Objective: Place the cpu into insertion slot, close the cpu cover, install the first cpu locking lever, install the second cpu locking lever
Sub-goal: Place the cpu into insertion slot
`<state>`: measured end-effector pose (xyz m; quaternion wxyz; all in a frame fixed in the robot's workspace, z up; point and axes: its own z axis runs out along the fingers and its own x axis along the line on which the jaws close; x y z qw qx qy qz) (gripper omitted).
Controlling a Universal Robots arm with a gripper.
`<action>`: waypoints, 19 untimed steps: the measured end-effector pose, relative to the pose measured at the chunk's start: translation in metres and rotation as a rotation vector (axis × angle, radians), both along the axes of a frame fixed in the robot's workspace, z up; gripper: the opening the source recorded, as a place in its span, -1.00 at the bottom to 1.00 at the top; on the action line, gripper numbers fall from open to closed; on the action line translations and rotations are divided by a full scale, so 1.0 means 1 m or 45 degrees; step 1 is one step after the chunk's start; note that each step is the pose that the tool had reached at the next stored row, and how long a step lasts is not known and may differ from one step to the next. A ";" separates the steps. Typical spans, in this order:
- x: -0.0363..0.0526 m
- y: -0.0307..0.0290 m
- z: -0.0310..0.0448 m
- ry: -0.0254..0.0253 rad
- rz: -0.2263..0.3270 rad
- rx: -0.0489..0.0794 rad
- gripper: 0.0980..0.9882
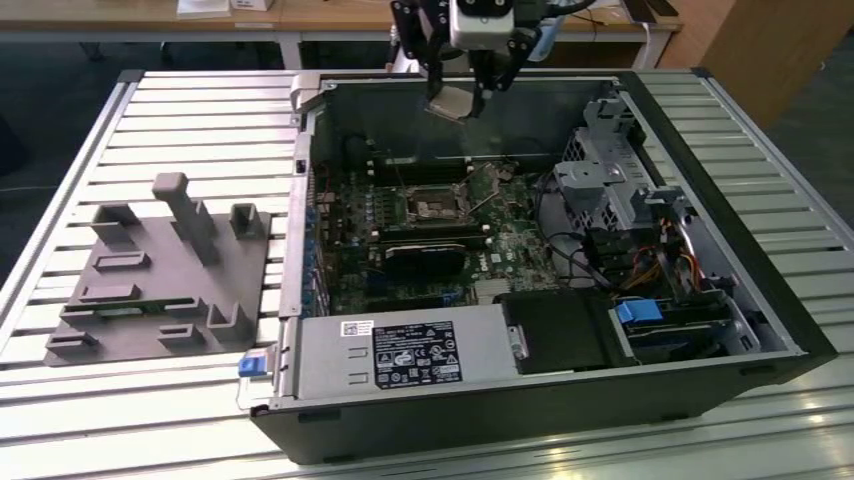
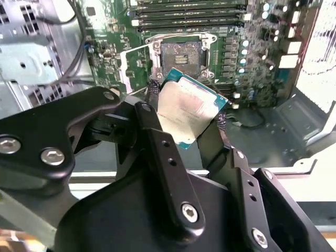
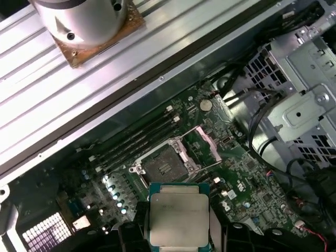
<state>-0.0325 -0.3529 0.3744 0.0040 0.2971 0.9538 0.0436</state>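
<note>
My gripper hangs above the far wall of the open computer case, shut on the cpu. The cpu is a flat square chip with a dull silvery top, held tilted between the two black fingers. In both wrist views the cpu sits well above the motherboard, apart from it. The insertion slot lies bare, dark-centred with a thin metal rim. The cpu cover, a thin silvery frame, stands flipped up beside the slot.
The case walls ring the motherboard. A black block sits just in front of the slot, and long memory slots run beside it. A drive cage with cables is on the exterior view's right. A grey fixture plate lies outside the case.
</note>
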 end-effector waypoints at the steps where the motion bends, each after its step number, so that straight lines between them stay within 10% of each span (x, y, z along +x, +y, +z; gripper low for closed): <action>1: 0.0000 0.0000 -0.0002 0.0001 -0.023 0.000 0.00; 19: -0.0015 0.0003 -0.0054 0.0000 -0.365 0.000 0.00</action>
